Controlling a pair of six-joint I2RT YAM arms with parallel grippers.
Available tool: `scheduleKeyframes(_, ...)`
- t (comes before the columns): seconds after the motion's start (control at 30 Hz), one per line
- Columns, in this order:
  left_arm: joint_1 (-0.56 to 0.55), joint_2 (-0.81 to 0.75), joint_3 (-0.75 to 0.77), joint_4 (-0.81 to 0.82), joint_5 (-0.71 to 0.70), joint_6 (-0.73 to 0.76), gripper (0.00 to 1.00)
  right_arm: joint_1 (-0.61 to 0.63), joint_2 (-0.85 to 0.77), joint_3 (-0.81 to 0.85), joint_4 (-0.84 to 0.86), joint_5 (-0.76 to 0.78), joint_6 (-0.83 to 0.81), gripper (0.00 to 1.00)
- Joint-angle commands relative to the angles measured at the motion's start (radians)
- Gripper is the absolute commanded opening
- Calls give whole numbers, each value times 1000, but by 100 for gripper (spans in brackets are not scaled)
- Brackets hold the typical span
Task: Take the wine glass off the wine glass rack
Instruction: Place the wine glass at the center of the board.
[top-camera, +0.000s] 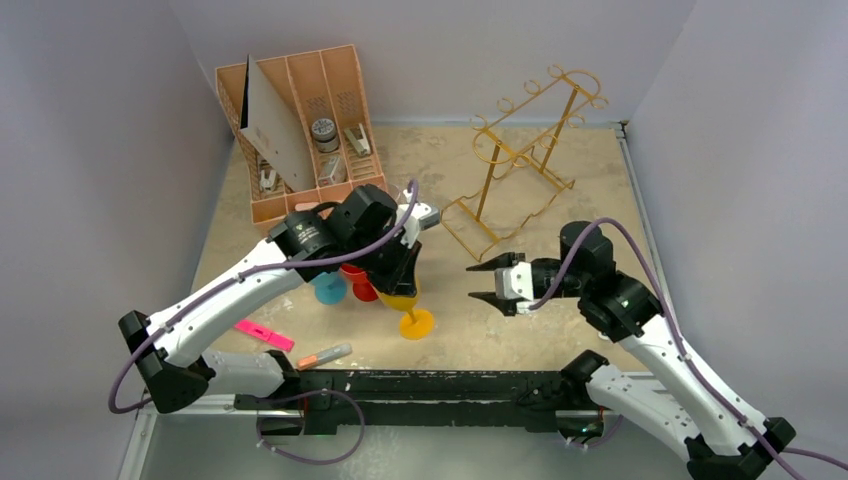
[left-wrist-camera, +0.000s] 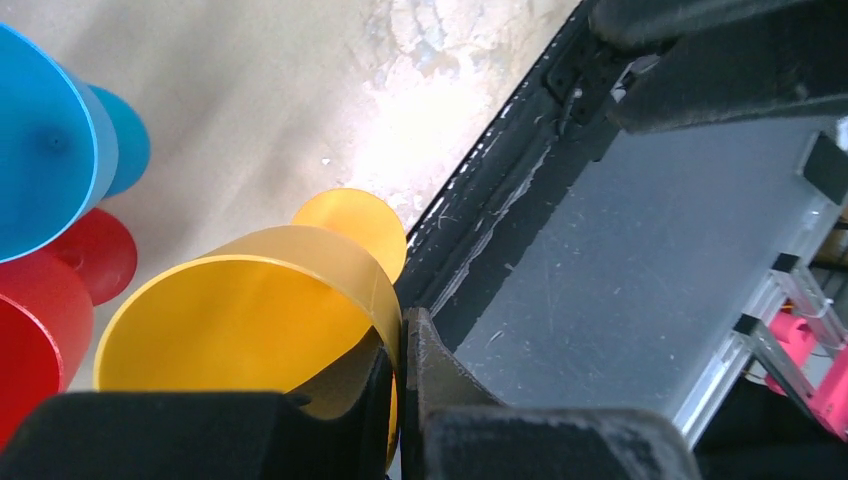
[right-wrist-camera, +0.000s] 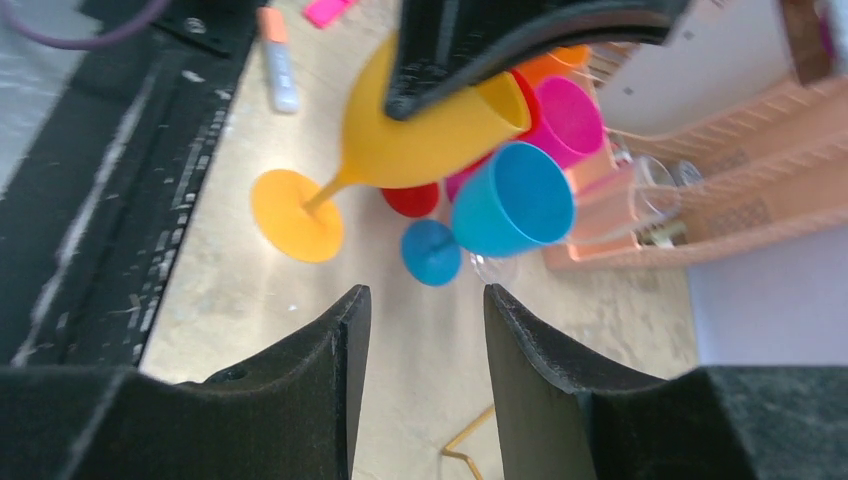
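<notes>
At least four wine glasses (right-wrist-camera: 430, 150) (others half hidden), one gold rack (top-camera: 489, 185), one organiser (top-camera: 290, 208), two pens (top-camera: 264, 334)

Tan desk organiser (top-camera: 340, 80), pink marker (top-camera: 264, 334)

A: Any readable text, labels, numbers?

B: None legible; closest candidate is white print on black motor housing (top-camera: 312, 234) of left arm; too small to read from top view.

A: Organiser side?

B: Small round jar (top-camera: 323, 131) in a slot of tan desk organiser (top-camera: 340, 75); greyish marking on lid; cannot tell if lettering.

A: Marker?

B: Orange-capped marker (right-wrist-camera: 278, 60) near table edge; barrel blurred in right wrist view; no characters made out.

A: Left wrist view?

B: Nothing readable there either.
</notes>
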Motion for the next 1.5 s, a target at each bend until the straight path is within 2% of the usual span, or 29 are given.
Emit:
scheduleKeyframes(0.0, -73, -2, -18, 53, -161, -24, 0, -1, -41, -55, 228, 204, 134, 47)
scheduleKeyframes(0.2, -125, 25, -72, 111, -318, -36, 0, 0, -98, -172, 495, 462, 275, 47)
scheduleKeyframes(0.33, -137, 22, -119, 173, -396, -42, 0, -1, -148, -273, 663, 648, 351, 50)
scheduleKeyframes(0.57, -137, 49, -177, 243, -428, -31, 0, -2, -183, -329, 677, 864, 372, 50)
scheduleKeyframes(0.83, -139, 66, -248, 311, -479, -36, 0, -1, -211, -383, 730, 985, 422, 50)
scheduleKeyframes(0.97, -140, 73, -267, 318, -529, -21, 0, -2, -208, -404, 775, 1059, 583, 50)
scheduleKeyframes(1.07, -140, 76, -274, 325, -538, -20, 0, -2, -200, -417, 826, 1182, 697, 57)
scheduleKeyframes(1.13, -140, 74, -277, 332, -527, -26, 4, -2, -184, -402, 803, 1334, 806, 67)
scheduleKeyframes(1.23, -140, 72, -281, 333, -508, -32, 8, -2, -160, -319, 611, 1546, 975, 83)
scheduleKeyframes(1.3, -140, 67, -280, 327, -499, -31, 12, -2, -139, -268, 518, 1575, 992, 86)
scheduleKeyframes(1.47, -140, 61, -271, 304, -460, -15, 15, -2, -110, -223, 442, 1590, 1023, 89)
